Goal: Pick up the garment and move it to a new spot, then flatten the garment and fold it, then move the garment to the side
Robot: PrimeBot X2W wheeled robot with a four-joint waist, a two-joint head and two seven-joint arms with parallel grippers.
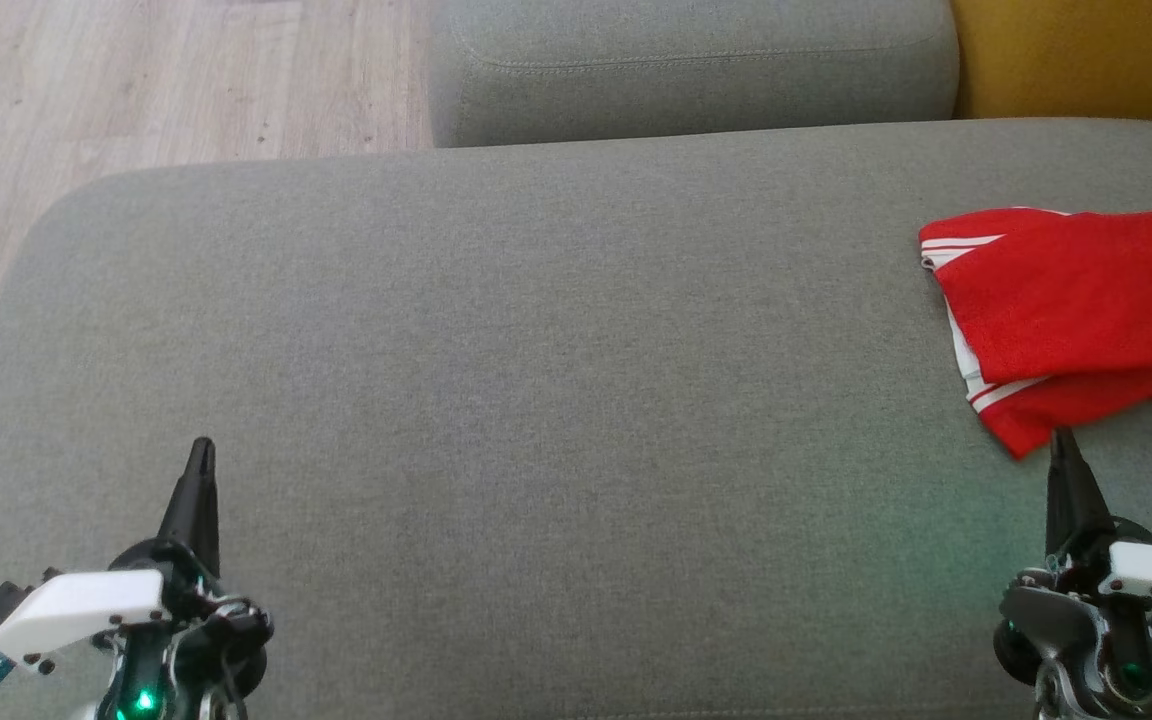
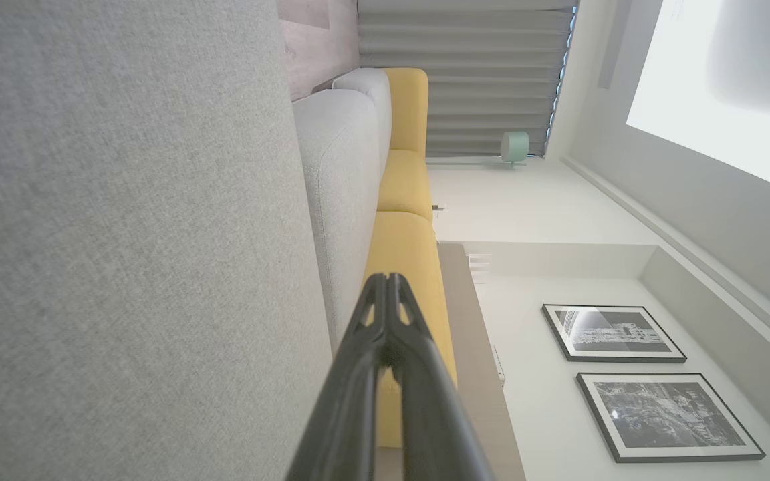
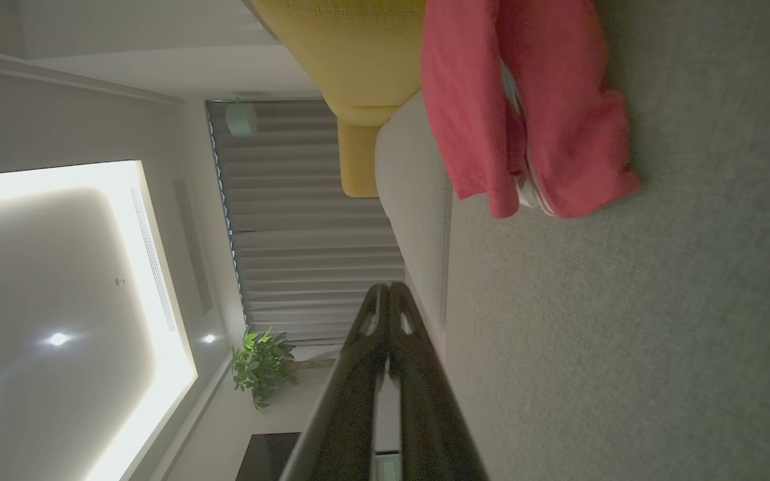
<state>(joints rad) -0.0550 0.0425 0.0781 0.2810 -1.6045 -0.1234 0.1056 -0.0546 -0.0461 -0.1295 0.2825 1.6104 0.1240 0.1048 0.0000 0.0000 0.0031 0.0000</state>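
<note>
The red garment lay folded at the right side of the grey sofa seat; the right gripper sat just below it, pinched tight and empty; the left gripper was pinched tight too, far away.

You have the garment lying at the far right of the seat cushion. Your right gripper sits just before its near edge, and your left gripper is well apart at the left. A second cushion lies behind, with the floor to its left.
</note>
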